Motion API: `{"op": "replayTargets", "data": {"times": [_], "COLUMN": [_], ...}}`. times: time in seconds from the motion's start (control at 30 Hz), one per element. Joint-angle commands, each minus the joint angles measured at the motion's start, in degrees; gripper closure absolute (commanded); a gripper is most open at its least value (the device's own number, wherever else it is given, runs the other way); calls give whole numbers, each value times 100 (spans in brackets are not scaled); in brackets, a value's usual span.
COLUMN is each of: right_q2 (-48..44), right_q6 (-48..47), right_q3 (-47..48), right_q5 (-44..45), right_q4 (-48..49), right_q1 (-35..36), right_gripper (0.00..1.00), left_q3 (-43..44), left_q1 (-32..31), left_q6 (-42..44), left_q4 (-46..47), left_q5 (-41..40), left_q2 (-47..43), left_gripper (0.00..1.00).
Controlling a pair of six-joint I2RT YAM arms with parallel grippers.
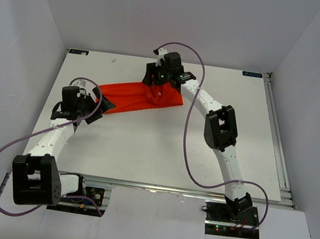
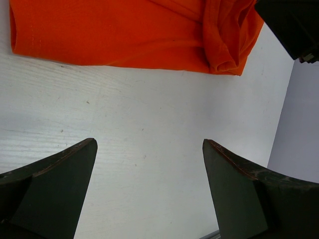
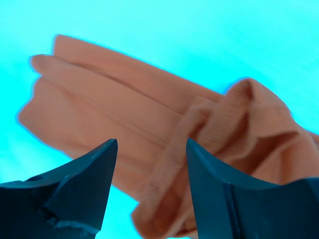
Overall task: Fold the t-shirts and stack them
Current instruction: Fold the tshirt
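Note:
The orange-red t-shirt (image 1: 128, 97) lies as a long folded band on the white table, toward the back middle. Its right end is bunched into raised folds (image 3: 234, 119). My right gripper (image 1: 148, 80) hangs over that bunched end, open, with a ridge of fabric between its fingers (image 3: 152, 142). My left gripper (image 1: 103, 103) is open and empty just off the shirt's left end. In the left wrist view it (image 2: 149, 142) is over bare table, with the shirt (image 2: 124, 35) lying beyond the fingertips.
The white table (image 1: 162, 149) is enclosed by white walls at the left, back and right. A metal rail (image 1: 277, 135) runs along its right edge. Purple cables loop off both arms. The right arm's black wrist (image 2: 294, 25) shows in the left wrist view.

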Motion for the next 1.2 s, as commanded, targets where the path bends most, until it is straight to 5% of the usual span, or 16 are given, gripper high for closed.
{"op": "replayTargets", "data": {"times": [0.0, 0.13, 0.27, 0.4, 0.5, 0.73, 1.17], "right_q2": [-685, -1196, -1416, -1487, -1452, -1109, -345], "right_q6": [154, -22, -618, -750, -883, -910, -391], "right_q3": [185, -770, -1273, -1581, -1634, -1740, -2013], "right_q5": [-1191, -2600, -2603, -2524, -2619, -3085, -4053], "right_q4": [557, 1295, 938, 665, 375, 171, 593], "right_q1": [2, -409, -902, -1525, -1746, -1835, -1800], "right_gripper": [36, 40, 61, 60, 59, 63, 79], "left_q3": [51, 52, 16, 340, 1077, 2853, 5174], "left_q1": [13, 22, 4, -276, -1118, -1981, -2193], "left_q6": [65, 56, -172, -278, 20, 679, 1287], "left_q4": [-8, 167, 956, 1562, 1539, 1170, 545], "left_q5": [73, 222, 1037, 1399, 1278, 435, 169], "left_q2": [-209, -226, 10, 607, 1388, 3156, 4888], "left_gripper": [2, 2, 7, 10, 10, 20, 52]}}
